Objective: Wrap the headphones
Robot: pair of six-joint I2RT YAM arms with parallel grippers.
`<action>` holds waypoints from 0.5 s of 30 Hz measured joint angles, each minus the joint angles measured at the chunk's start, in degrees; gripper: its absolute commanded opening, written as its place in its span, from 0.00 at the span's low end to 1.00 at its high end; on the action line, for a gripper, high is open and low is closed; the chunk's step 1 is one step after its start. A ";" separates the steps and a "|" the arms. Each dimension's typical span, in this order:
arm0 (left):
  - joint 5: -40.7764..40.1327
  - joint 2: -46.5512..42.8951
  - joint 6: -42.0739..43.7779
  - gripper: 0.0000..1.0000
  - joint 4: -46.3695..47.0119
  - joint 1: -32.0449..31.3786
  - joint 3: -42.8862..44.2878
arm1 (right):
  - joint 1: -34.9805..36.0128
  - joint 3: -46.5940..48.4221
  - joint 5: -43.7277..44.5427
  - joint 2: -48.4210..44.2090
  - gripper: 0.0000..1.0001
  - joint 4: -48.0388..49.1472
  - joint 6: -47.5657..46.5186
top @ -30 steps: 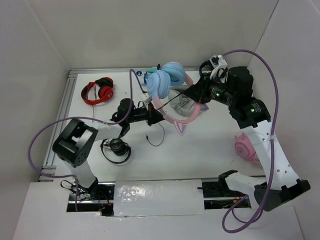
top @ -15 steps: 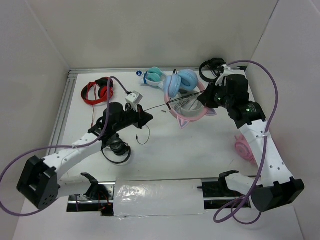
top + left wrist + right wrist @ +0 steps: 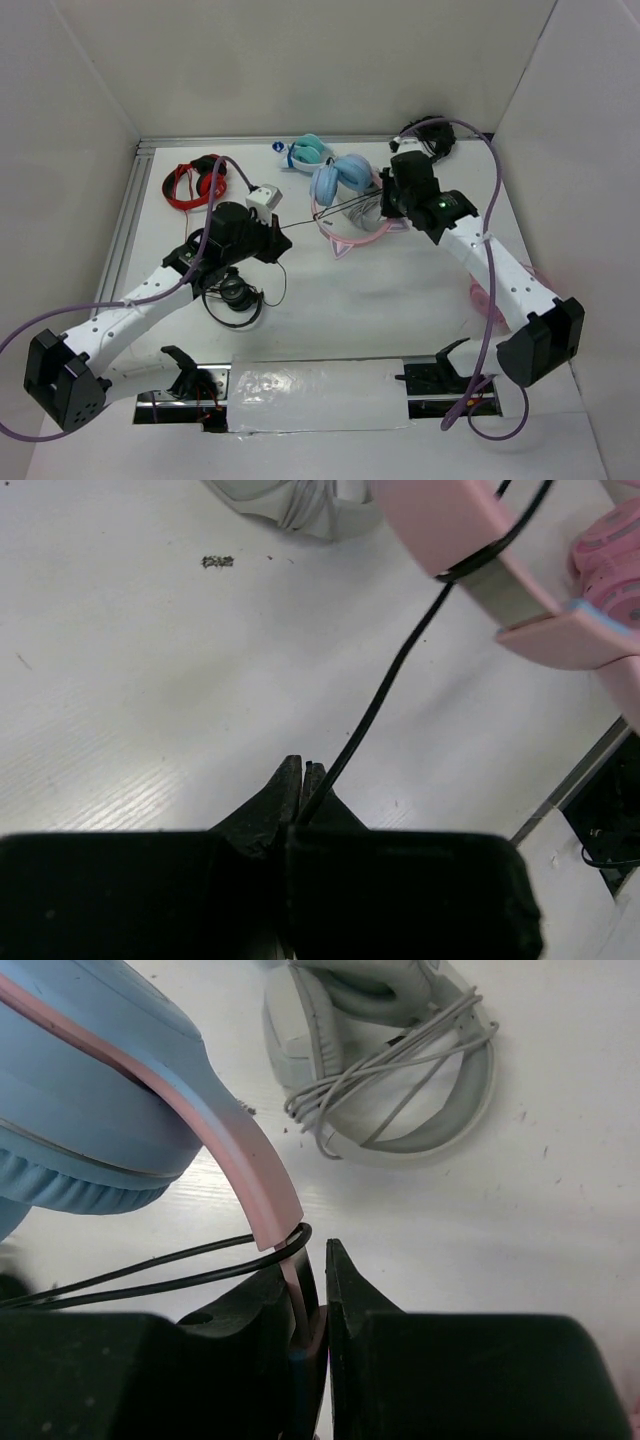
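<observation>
Headphones (image 3: 340,182) held over back middle of table (image 3: 400,300), blue cups rearward, pink band nearer. Right gripper (image 3: 386,205) clamped on pink band. Left gripper (image 3: 287,228) pinched tight on thin black cable (image 3: 330,213), stretched taut between both. Cable loops over band, seemingly twice. Grey headset (image 3: 390,1090) lies beneath.

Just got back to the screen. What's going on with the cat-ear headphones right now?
The right claw is shut on the pink headband of the headphones. The left claw pinches the black cable, which runs taut between the two claws and loops around the headband. Wrapping is under way, not finished.
</observation>
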 measured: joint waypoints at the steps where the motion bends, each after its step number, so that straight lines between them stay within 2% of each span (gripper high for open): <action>1: -0.59 -0.13 0.11 0.00 -0.98 -0.04 0.37 | 0.33 0.00 0.63 0.28 0.00 0.20 -0.11; 9: -3.41 -0.74 0.61 0.00 -8.13 -0.66 3.06 | 9.35 3.98 16.94 10.19 0.00 2.80 -4.98; 15: -5.84 -0.74 0.57 0.00 -11.41 -1.73 4.46 | 11.47 5.84 20.24 13.94 0.00 4.74 -7.28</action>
